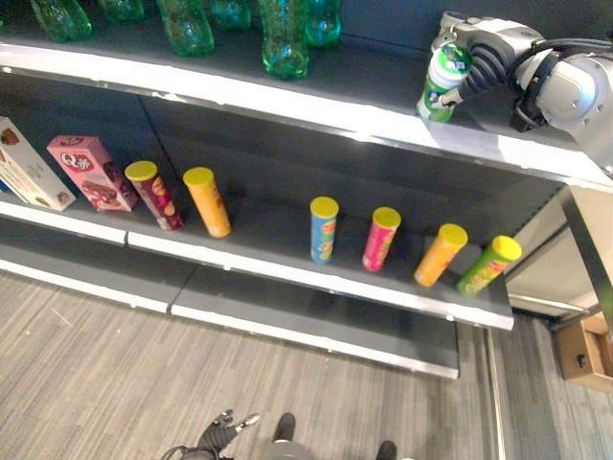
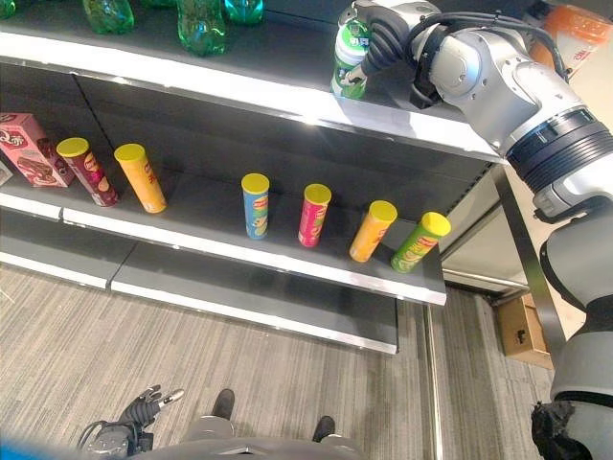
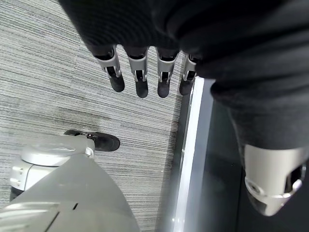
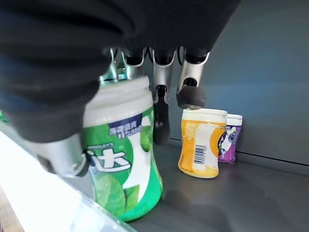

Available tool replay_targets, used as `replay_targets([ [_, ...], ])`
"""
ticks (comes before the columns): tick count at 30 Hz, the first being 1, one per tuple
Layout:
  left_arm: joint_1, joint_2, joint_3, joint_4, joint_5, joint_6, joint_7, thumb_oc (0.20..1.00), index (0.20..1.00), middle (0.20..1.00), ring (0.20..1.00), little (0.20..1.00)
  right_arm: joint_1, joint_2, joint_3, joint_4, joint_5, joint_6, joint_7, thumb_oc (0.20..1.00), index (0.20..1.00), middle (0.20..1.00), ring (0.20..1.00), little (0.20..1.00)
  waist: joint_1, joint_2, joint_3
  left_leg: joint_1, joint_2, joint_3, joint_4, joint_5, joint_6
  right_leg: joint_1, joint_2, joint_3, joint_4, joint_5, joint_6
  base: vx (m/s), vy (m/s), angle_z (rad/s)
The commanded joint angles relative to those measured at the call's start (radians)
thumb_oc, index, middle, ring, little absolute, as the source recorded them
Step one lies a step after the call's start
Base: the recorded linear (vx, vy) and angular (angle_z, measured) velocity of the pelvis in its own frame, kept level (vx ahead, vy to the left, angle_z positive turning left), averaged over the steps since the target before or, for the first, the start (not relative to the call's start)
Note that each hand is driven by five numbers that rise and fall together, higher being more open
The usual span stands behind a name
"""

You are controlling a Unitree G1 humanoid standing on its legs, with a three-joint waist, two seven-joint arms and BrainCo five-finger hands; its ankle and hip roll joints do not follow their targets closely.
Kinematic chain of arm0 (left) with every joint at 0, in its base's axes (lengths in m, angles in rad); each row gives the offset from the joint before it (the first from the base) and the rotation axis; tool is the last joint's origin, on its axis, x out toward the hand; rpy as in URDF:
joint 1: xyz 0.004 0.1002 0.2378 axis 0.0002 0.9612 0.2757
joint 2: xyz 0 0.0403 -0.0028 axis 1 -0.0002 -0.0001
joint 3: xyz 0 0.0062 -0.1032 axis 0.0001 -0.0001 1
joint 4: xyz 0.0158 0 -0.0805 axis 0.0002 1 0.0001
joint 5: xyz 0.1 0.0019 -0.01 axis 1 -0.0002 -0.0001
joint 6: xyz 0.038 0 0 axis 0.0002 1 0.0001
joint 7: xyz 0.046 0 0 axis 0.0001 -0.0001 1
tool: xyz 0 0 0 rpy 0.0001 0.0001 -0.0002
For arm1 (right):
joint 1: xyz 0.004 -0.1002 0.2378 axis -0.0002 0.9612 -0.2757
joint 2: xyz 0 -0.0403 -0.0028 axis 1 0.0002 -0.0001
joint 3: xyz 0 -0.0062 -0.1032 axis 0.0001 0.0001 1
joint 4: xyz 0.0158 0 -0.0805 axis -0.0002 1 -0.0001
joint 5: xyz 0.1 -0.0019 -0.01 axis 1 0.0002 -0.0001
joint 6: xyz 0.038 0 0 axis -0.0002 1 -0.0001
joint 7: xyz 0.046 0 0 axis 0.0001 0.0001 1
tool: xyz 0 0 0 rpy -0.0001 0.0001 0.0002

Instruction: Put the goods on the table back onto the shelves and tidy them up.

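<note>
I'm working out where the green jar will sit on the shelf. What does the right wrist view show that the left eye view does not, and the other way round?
Right wrist view alone: an orange jar and a purple jar standing further back on the shelf board, against its back wall.

Left eye view alone: six yellow-lidded tube cans on the lower shelf, a pink box at their left, green bottles along the upper shelf, and the left hand low over the floor.

Both: the right hand curled round the green jar, near the upper shelf's front edge.
</note>
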Motion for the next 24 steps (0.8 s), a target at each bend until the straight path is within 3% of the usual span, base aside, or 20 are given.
replay_targets([
  [1,-0.052,0.090,-0.003,0.005,0.012,-0.010,0.003,1.000,1.000,1.000,1.000,1.000,-0.088,-0.052,0.083,0.001,-0.005,0.001,-0.006,0.200,0.200,0.200,0.200,0.200,0.013,-0.052,0.017,0.072,0.049,0.073,0.052,-0.136,-0.044,0.047,-0.046,0.001,0.066,-0.127,0.028,0.00,0.000,0.00],
  [2,-0.051,0.090,-0.001,0.005,0.009,-0.010,0.004,1.000,1.000,1.000,1.000,1.000,-0.087,-0.050,0.082,0.002,-0.005,0.000,-0.006,0.200,0.200,0.200,0.200,0.200,0.015,-0.052,0.017,0.072,0.049,0.072,0.051,-0.136,-0.044,0.047,-0.046,0.000,0.065,-0.128,0.028,0.00,0.000,0.00],
  [3,-0.050,0.090,0.000,0.005,0.009,-0.010,0.004,1.000,1.000,1.000,1.000,1.000,-0.087,-0.050,0.082,0.002,-0.008,0.000,-0.007,0.366,0.366,0.366,0.366,0.366,0.014,-0.052,0.018,0.072,0.048,0.071,0.051,-0.136,-0.044,0.047,-0.046,0.001,0.066,-0.128,0.028,0.00,0.000,0.00],
  [4,-0.049,0.089,0.001,0.004,0.009,-0.011,0.004,1.000,1.000,1.000,1.000,1.000,-0.087,-0.051,0.082,0.004,-0.010,0.000,-0.007,0.589,0.589,0.589,0.589,0.589,0.015,-0.052,0.018,0.072,0.048,0.071,0.051,-0.136,-0.044,0.047,-0.046,0.000,0.066,-0.128,0.029,0.00,0.000,0.00],
  [5,-0.049,0.089,0.001,0.005,0.008,-0.011,0.004,1.000,1.000,1.000,1.000,1.000,-0.085,-0.054,0.081,0.005,-0.016,0.000,-0.010,1.000,1.000,1.000,1.000,1.000,0.015,-0.052,0.019,0.071,0.048,0.071,0.050,-0.136,-0.044,0.046,-0.046,0.001,0.066,-0.127,0.029,0.00,0.000,0.00],
  [24,-0.055,0.090,0.015,0.014,-0.001,-0.010,0.014,1.000,1.000,1.000,1.000,1.000,-0.109,-0.077,0.067,-0.013,-0.002,-0.005,-0.058,1.000,1.000,1.000,1.000,1.000,0.008,-0.059,0.019,0.077,0.046,0.082,0.051,-0.142,-0.041,0.040,-0.051,0.013,0.066,-0.121,0.032,0.00,0.000,0.00],
])
